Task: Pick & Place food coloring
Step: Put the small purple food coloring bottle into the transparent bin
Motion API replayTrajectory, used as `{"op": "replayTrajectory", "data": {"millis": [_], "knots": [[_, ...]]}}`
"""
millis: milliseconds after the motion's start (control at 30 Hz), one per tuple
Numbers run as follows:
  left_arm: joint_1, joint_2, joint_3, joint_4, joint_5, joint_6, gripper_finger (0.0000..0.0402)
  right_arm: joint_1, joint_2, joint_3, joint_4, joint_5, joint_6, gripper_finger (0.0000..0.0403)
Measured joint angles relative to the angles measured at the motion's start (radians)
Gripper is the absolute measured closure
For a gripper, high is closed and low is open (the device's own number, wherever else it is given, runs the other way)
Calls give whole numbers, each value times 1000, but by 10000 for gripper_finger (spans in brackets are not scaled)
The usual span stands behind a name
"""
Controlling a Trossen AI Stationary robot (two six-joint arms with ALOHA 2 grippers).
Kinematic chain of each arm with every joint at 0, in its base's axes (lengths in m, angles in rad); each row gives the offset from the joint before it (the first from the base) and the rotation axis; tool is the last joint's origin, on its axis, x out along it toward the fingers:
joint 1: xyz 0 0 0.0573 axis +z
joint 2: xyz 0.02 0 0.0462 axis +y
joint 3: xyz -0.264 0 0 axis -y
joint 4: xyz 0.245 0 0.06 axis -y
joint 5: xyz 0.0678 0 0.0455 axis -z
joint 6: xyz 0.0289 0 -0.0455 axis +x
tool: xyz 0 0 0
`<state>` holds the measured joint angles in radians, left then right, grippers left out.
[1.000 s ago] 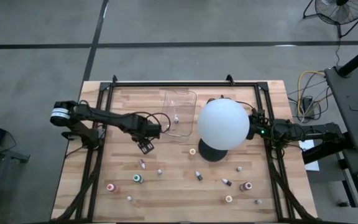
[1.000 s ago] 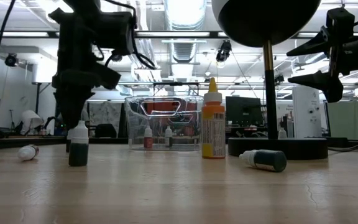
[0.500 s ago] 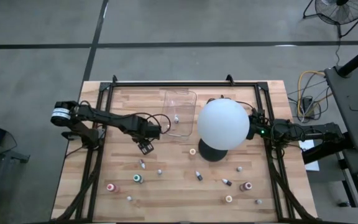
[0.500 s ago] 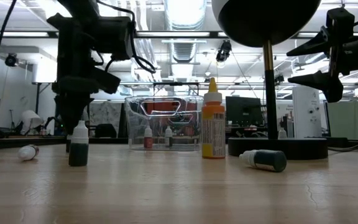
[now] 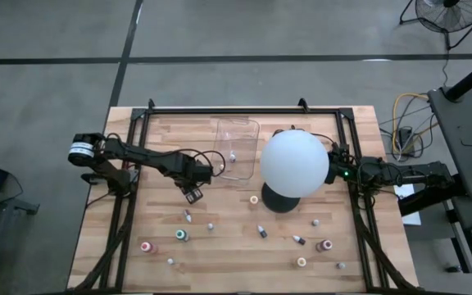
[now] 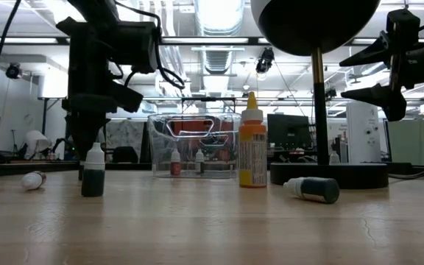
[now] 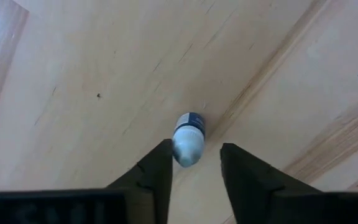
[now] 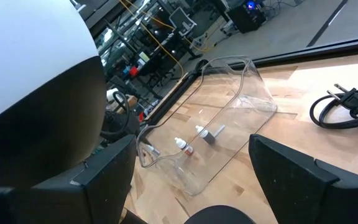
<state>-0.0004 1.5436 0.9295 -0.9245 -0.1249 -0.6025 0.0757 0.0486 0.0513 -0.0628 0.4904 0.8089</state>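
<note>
A small white-capped bottle of food coloring point(image 7: 188, 138) stands on the wooden table point(image 5: 228, 246) between the fingers point(image 7: 153, 177) of the left gripper point(image 5: 192, 193), which points down just in front of the clear plastic tray point(image 5: 238, 149); the jaws stand narrow on either side of its cap, and whether they truly pinch it cannot be told. In the low view a dark bottle point(image 6: 93, 174) stands upright right below that gripper. More bottles are scattered over the near half of the table — a pink one point(image 5: 146, 246), a green one point(image 5: 182, 235), a yellow-capped one point(image 5: 254, 199) by the lamp's base, a red one point(image 5: 324, 245) and several tiny vials. Two or three small bottles point(image 8: 181, 145) already sit inside the tray. The orange bottle point(image 6: 252, 151) stands upright beside the white globe point(image 5: 294, 162) on its black base point(image 5: 279, 201). The right gripper point(image 8: 191, 168) waits behind the globe at the table's right edge, fingers spread wide and empty.
</note>
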Motion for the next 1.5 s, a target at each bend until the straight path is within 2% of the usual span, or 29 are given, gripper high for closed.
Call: {"op": "replayTrajectory", "data": {"millis": [300, 667, 1100, 1367, 1500], "knots": [[0, -4, 0, 1, -4, -6, 371, 0, 0, 0, 0, 0, 0, 101], [3, -12, 72, -55, -4, -6, 371, 0, 0, 0, 0, 0, 0, 101], [50, -91, 329, -339, 10, 29, 372, 0, 0, 0, 0, 0, 0, 101], [69, -95, 537, -506, 11, 76, 373, 0, 0, 0, 0, 1, 0, 101], [69, -95, 625, -553, 48, 112, 373, 0, 0, 0, 0, 1, 0, 101]]}}
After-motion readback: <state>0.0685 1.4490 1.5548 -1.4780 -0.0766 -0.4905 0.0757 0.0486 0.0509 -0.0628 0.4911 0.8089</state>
